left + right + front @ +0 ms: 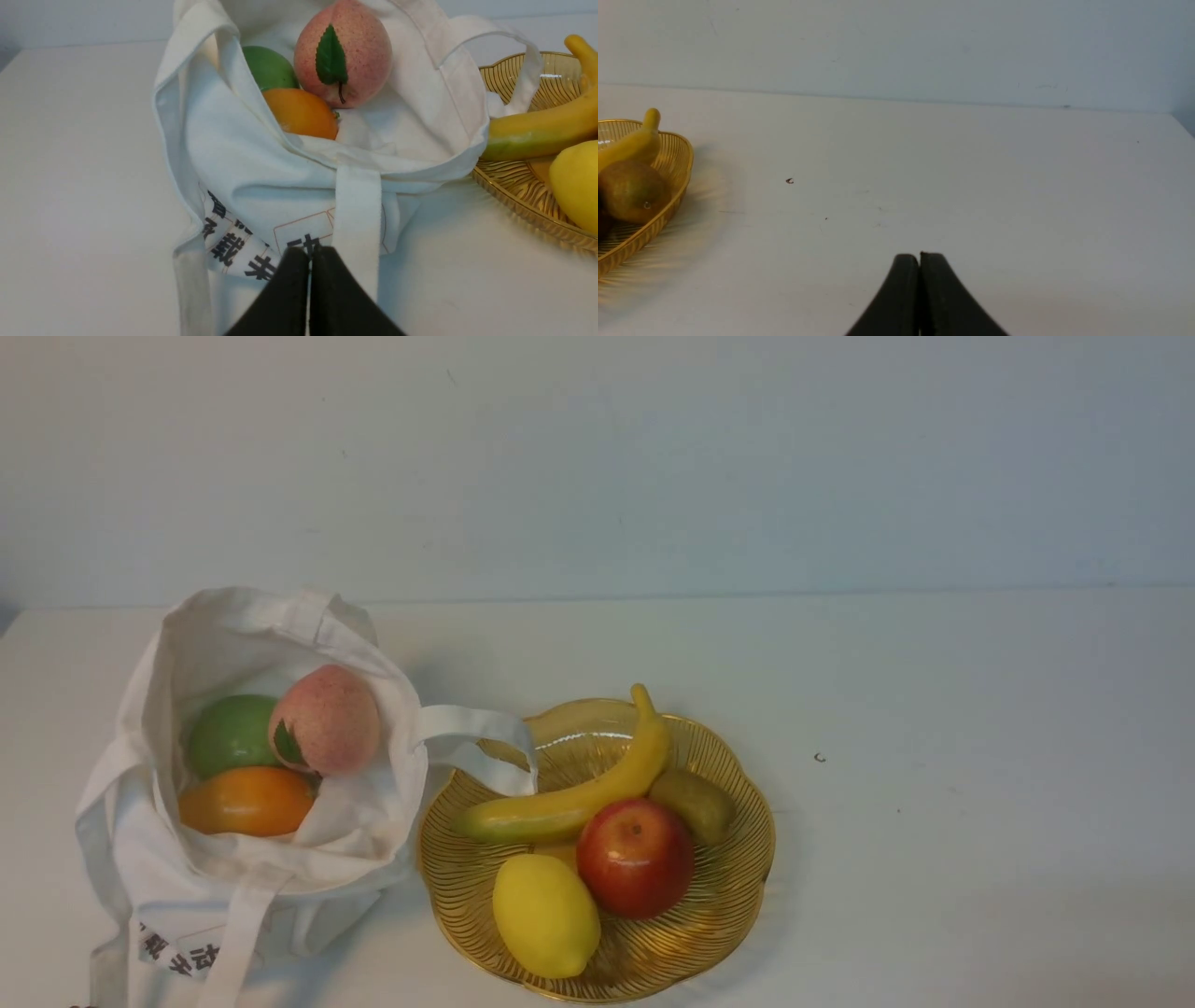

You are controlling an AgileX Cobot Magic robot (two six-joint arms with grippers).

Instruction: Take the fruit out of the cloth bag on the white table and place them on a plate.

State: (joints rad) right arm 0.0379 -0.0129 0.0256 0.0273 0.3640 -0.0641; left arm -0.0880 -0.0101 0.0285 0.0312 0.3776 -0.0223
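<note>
Inside the soft white cloth bag (233, 747), pink speckled peach (325, 719) is waiting; both claws are sitting together, empty; left claw (309, 254) needs opening, reaching in.

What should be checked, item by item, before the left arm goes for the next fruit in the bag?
1. Bag mouth open: ok. The cloth bag gapes, showing the peach, orange fruit and green fruit.
2. Top fruit reachable: ok. The peach lies uppermost, uncovered.
3. Left tool ready to grasp: not ok. Its jaws are shut and must open first.
4. Right tool clear of the bag: ok. It is shut, over bare white table.
5. Room on the plate: cannot tell. Banana, apple, lemon and kiwi already crowd it.
6. Handle clear of the plate: not ok. It drapes over the rim.
</note>
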